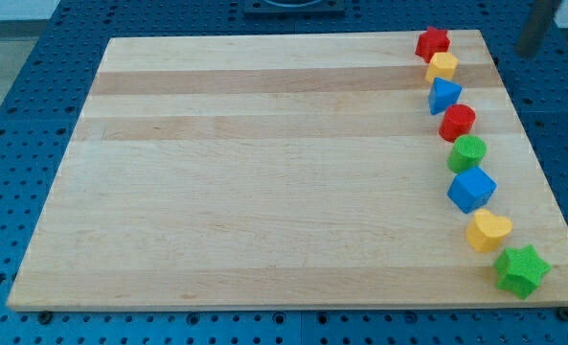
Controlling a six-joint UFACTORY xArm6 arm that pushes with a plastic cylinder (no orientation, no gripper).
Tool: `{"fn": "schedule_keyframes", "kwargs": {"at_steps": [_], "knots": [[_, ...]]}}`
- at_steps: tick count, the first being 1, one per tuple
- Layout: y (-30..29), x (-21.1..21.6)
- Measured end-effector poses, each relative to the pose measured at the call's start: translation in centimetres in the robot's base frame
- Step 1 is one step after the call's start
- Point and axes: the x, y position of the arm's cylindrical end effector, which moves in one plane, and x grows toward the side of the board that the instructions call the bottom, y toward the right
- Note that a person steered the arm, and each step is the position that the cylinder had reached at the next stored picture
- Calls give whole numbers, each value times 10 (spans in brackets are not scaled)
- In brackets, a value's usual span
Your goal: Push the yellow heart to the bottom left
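Wooden board (264,172) lies on a blue perforated table (34,96); eight blocks line its right edge from top corner to bottom: red star (433,42), yellow block (443,66), blue block (444,95), red cylinder (458,122), green cylinder (467,152), blue cube (471,189), yellow heart (488,231), green star (521,270). The yellow heart sits near the bottom right corner, touching the green star. A dark blurred rod (538,24) is cut off beyond the top right corner; my tip shows as a blur.

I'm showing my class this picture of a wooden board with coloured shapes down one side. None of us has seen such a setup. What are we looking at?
A single camera looks down on a wooden board. The robot arm ends in a plain rod that pushes blocks and holds nothing. A dark blurred shape at the view's top right is that rod; my tip shows as a blur. Eight blocks curve down the view's right: red star, yellow block, blue block, red block, green block, blue cube, yellow heart, green star.
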Motion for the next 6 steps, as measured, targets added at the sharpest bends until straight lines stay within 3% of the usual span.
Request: {"fn": "schedule_keyframes", "kwargs": {"at_steps": [2,3,6], "knots": [[0,156],[-6,200],[-32,264]]}}
